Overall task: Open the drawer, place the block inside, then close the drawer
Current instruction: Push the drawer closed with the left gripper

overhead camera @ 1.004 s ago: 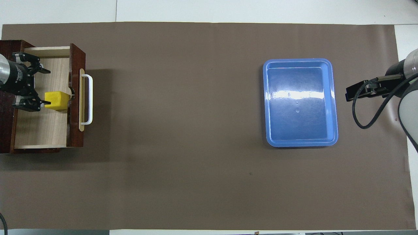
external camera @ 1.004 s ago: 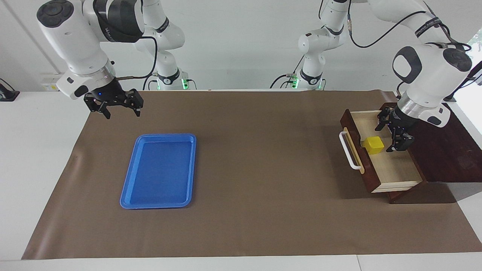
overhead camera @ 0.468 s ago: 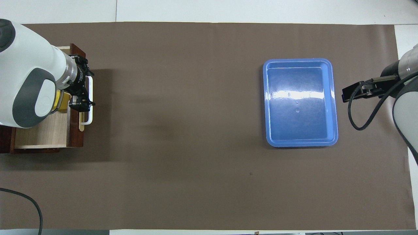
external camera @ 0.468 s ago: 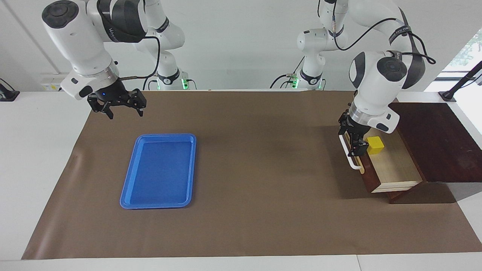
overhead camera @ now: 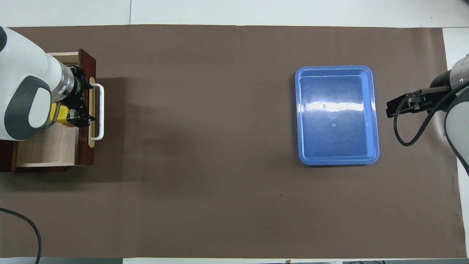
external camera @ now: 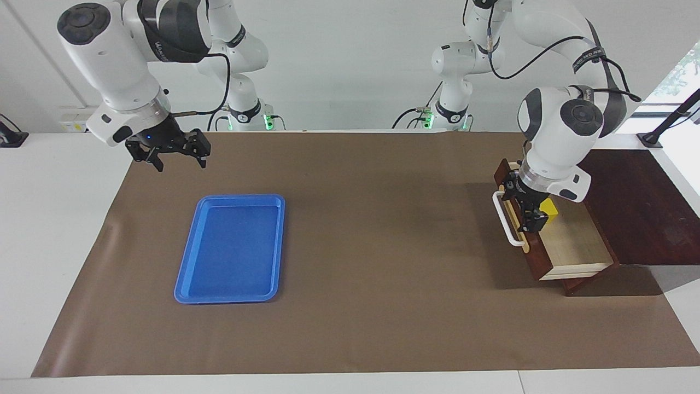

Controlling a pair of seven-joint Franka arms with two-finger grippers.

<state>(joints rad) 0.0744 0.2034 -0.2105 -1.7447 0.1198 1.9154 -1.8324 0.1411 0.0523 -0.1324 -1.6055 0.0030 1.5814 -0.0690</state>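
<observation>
I see the small bright yellow cube block (external camera: 548, 209) lying inside the wide shallow drawer (external camera: 571, 246) with the dark reddish-brown wooden front and pale light-wood interior. The drawer is pulled out from its dark cabinet (external camera: 637, 208), which sits at the left arm's end of the desk (external camera: 383, 306). The block rests on the drawer floor just beside the inner face of the drawer front, in the half of the drawer nearer to the robots. In the overhead view the block (overhead camera: 60, 114) is partly covered by the left arm's wrist.

The white bar handle (external camera: 506, 221) runs along the tan strip on the drawer front. The left gripper (external camera: 528, 205) is over the top edge of the drawer front, between the block and the handle; its fingers (external camera: 535, 222) are spread along that edge and hold nothing. I cannot tell whether they touch the wood.

A brown paper mat (external camera: 350, 328) covers the desk. Well apart from the drawer, toward the right arm's end, a flat blue plastic tray (external camera: 188, 279) lies on the mat. The right gripper (external camera: 175, 160) hangs in the air over the mat beside the tray, well apart from the drawer, and waits; its fingers (external camera: 201, 159) are spread and hold nothing.
</observation>
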